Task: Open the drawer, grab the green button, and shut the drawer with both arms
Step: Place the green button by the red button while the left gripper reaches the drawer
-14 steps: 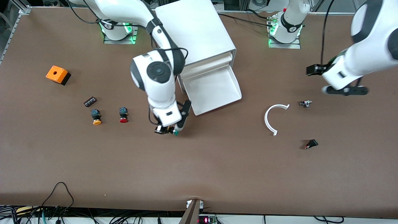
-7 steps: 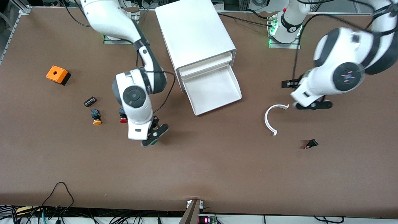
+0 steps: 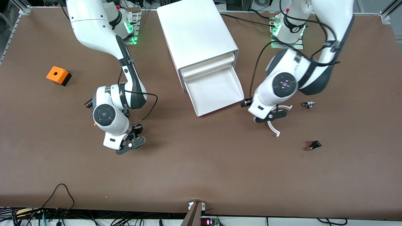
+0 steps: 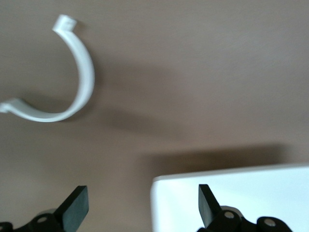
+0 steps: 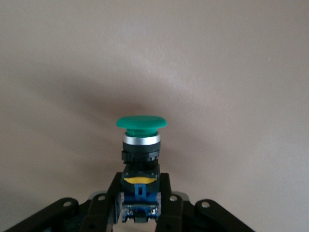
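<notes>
The bottom drawer point(image 3: 216, 91) of the white cabinet point(image 3: 198, 34) stands pulled open and looks empty. My right gripper point(image 3: 130, 146) is shut on the black-and-blue body of the green-capped button point(image 5: 141, 123) and holds it low over bare table, toward the right arm's end from the drawer. The cap's edge shows in the front view point(image 3: 138, 145). My left gripper point(image 3: 270, 116) is open and empty, over the table beside the open drawer's corner point(image 4: 231, 198) and above a white curved piece point(image 4: 72, 92). Its fingers point(image 4: 77, 208) stand wide apart.
An orange box point(image 3: 57, 75) sits toward the right arm's end. The right arm mostly hides a small black part point(image 3: 88, 103) and the red-capped and orange-yellow-capped buttons. The white curved piece point(image 3: 275, 129), a small metal part point(image 3: 308, 104) and a small black part point(image 3: 314, 145) lie toward the left arm's end.
My right gripper has carried the green button away from the drawer front toward the right arm's end. My left arm has swung in and down to the open drawer's corner.
</notes>
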{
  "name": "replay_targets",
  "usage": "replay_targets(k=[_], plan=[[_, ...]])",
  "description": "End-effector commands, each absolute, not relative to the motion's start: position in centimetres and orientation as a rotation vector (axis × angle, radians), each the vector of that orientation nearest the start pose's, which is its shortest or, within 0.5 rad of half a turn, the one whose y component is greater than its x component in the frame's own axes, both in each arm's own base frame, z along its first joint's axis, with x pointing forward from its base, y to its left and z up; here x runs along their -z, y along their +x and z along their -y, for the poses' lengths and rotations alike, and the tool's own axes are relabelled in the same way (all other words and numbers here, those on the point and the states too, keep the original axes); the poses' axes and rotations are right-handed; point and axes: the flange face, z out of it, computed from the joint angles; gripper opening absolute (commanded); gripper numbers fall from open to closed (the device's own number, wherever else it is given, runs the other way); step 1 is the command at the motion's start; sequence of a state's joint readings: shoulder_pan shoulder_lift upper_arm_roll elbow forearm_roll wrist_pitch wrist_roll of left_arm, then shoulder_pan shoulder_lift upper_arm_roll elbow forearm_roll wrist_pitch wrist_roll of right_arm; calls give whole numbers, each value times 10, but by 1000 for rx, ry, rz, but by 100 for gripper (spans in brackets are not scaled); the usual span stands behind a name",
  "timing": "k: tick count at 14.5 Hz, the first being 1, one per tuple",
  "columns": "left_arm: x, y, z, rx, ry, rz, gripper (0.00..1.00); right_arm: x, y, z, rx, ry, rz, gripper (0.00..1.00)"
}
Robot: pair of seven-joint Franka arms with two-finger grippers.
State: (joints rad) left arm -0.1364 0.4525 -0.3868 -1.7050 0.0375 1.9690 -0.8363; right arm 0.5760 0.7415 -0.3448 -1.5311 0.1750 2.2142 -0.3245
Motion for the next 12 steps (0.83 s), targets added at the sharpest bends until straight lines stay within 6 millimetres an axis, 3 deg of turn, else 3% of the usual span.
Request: replay_targets(k=[1, 7, 9, 12], plan=[[-305, 569, 335, -274, -3113, 577, 100, -231, 673, -169, -52, -3077, 892, 11], [-272, 565, 370, -160, -3174, 559, 100, -224, 681, -118, -79, -3040, 986, 12], [-262, 560, 382, -142, -3178, 610, 100, -220, 683, -108, -81, -3036, 1006, 12], [-254, 555, 389, -39, -3130, 548, 100, -207, 685, -106, -49, -3030, 1042, 13]])
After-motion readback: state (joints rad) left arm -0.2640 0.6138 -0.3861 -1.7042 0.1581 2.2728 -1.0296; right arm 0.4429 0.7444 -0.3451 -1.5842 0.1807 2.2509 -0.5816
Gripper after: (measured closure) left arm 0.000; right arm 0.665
